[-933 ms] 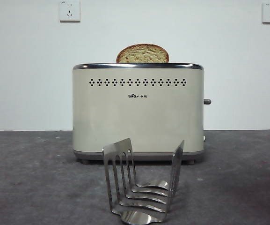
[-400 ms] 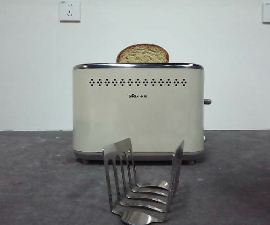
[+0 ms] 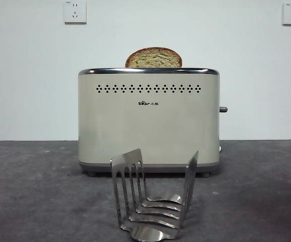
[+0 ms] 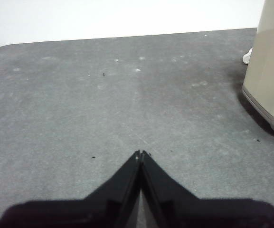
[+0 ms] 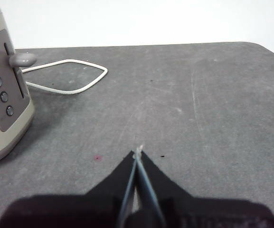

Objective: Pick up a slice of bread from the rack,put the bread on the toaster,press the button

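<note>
The slice of bread stands in the top slot of the cream toaster, its domed top showing above the chrome rim. The steel rack stands empty in front of the toaster. The button sticks out of the toaster's right side; the right wrist view shows it as a grey lever on the control panel. My left gripper is shut and holds nothing, low over the table beside the toaster's left end. My right gripper is shut and holds nothing, away from the toaster's right end.
A white power cord loops on the grey table behind the toaster's right end. Round buttons sit below the lever on the panel. Two wall sockets are on the white wall behind. Neither arm shows in the front view.
</note>
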